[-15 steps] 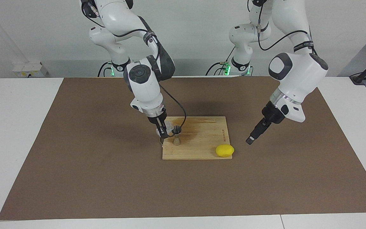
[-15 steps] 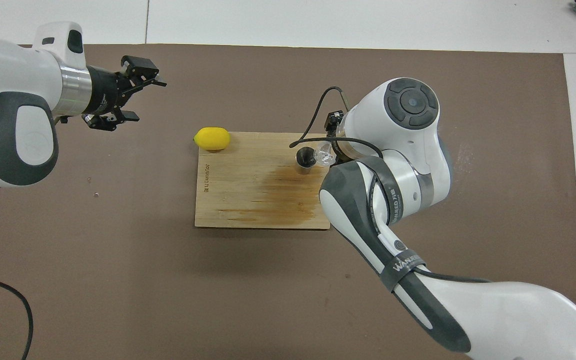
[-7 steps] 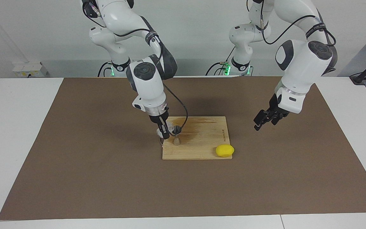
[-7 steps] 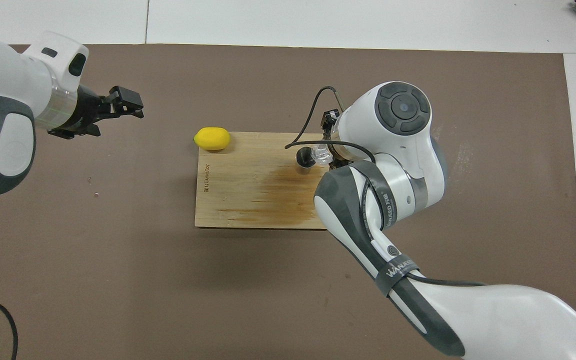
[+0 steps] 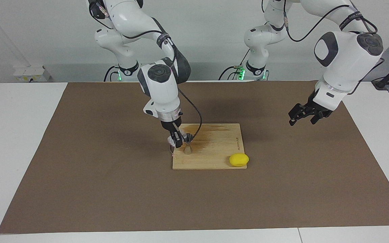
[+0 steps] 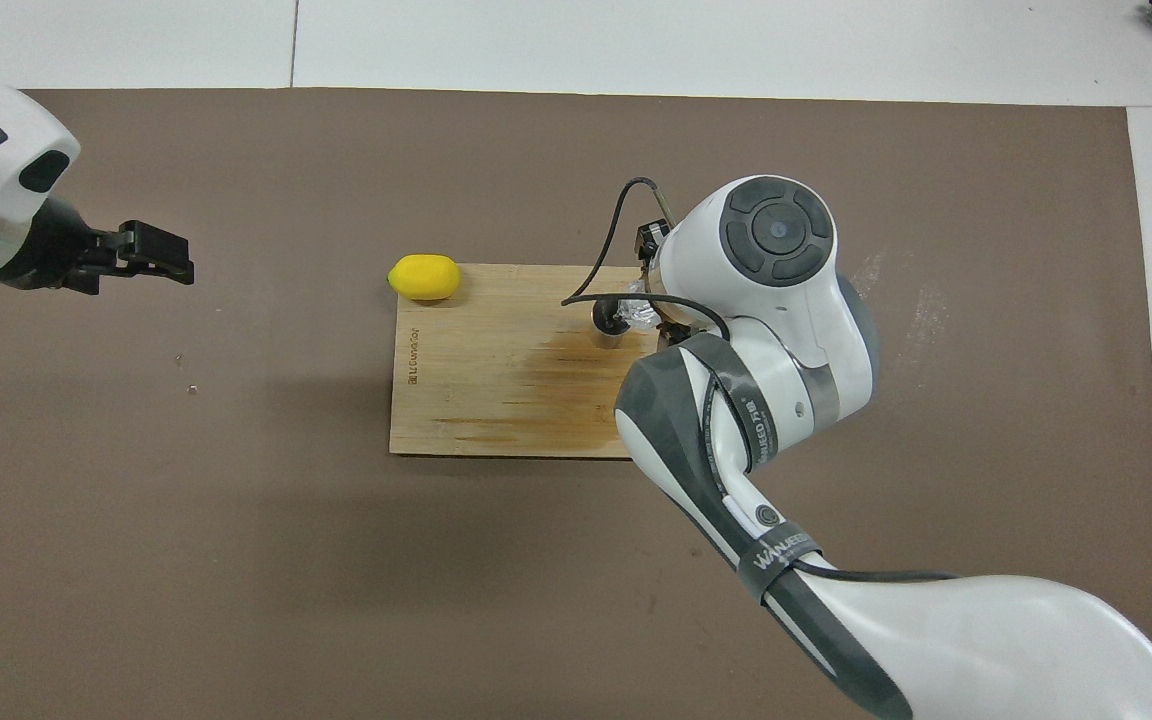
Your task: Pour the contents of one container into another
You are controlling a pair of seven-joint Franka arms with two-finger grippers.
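The right gripper [image 5: 177,141] is clamped narrowly on the clear cup [image 5: 181,136], holding it tipped over the mouth of the metal jigger [image 5: 188,147], which stands upright just beside and below the fingertips. In the overhead view the cup [image 6: 638,312] shows as a glint just beside the jigger's dark mouth [image 6: 608,322], half hidden under the right arm's wrist. The left gripper [image 5: 303,115] hangs in the air over bare mat toward the left arm's end of the table, its fingers spread wide and holding nothing.

The jigger stands on a wooden cutting board [image 5: 218,152] with a dark wet stain beside the right fingers. A yellow lemon [image 5: 238,159] lies at the board's corner, well apart from both grippers. The board rests on a brown mat [image 5: 96,175] over a white table [image 5: 12,135], with a pale wall past the arm bases.

Since a second ago the left gripper has risen and drawn away from the board, and the right gripper has stayed almost in place.
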